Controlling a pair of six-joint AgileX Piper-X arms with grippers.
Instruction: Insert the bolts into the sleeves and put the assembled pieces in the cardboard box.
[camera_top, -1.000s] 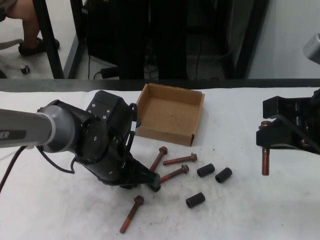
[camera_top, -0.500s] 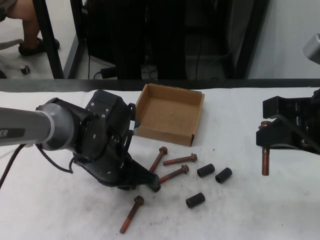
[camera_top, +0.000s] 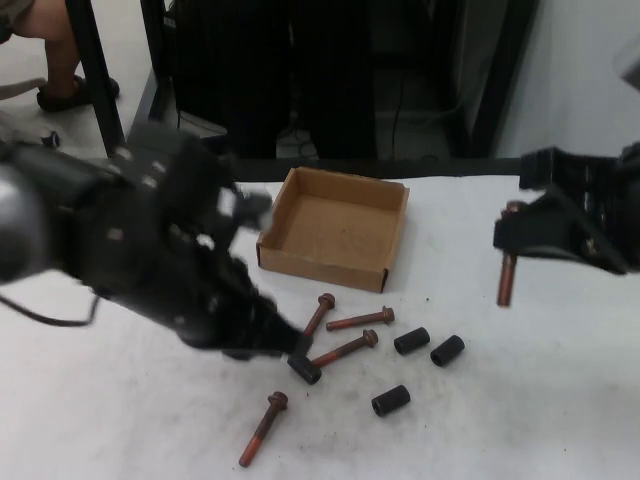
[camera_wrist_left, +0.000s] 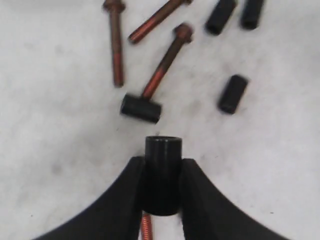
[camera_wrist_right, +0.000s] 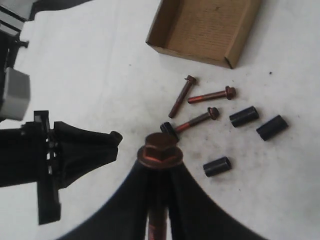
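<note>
- Noted the left hand (camera_wrist_left: 162, 164) clenched on the held sleeve (camera_wrist_left: 162, 180), black. Its long axis ran across the fingers, with one end sticking up above the fingertips.
- The right hand (camera_wrist_right: 159, 170) gripped the held bolt (camera_wrist_right: 160, 151) just under the hex head. In the high view the shank (camera_top: 506, 275) hung straight down, clear of the counter.
- Key relation: in the high view the held bolt lay between 2 and 3 o'clock from the left hand, well apart from it. The bolt's axis was vertical and the sleeve's was tilted. In my judgement the two axes must be lined up, bore to shank tip, before any insertion.
- The cardboard box (camera_top: 335, 268) sat at 12 o'clock of the loose parts, open side up. Its floor was bare, with no assembled piece in it.
- Four loose bolts (camera_top: 345, 348) lay flat on the counter at 6 o'clock of the box, and four loose sleeves (camera_top: 411, 340) lay among them.
- One of those sleeves (camera_wrist_left: 141, 107) lay crosswise at a bolt's tip, just beyond the left fingertips. It could be knocked if the left hand dipped.
</note>
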